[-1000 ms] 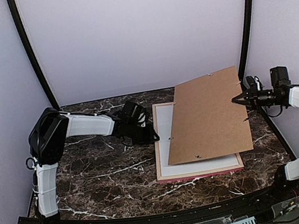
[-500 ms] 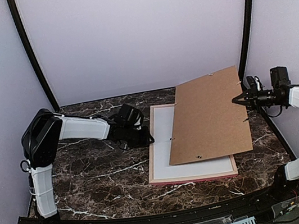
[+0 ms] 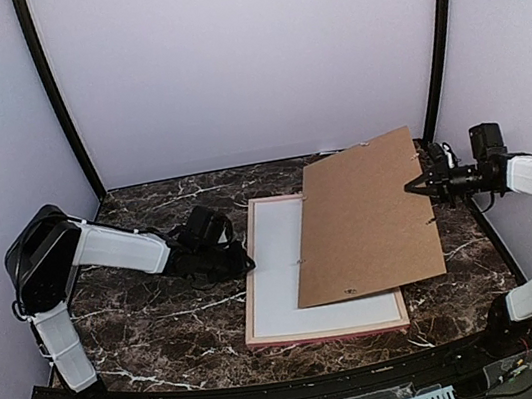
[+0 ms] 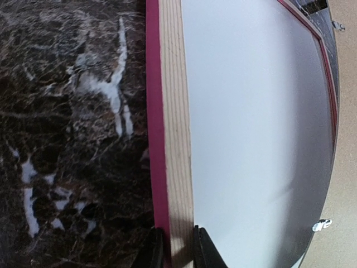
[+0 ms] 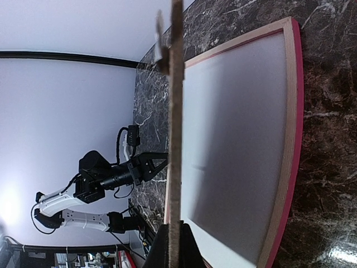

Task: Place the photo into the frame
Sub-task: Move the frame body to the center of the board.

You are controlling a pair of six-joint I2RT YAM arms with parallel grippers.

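On the worktop (image 3: 153,319), frame (image 3: 328,332) slid left.
Left claw (image 3: 247,261), gripping its rail, tugged it beneath the backing board (image 3: 365,219) the right claw (image 3: 412,187) pinched; photo (image 3: 279,278) lay seated, backing next.

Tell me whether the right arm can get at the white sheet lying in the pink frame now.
Probably not: the right gripper is shut on the brown cardboard board, which slants over the white sheet's nearer side.
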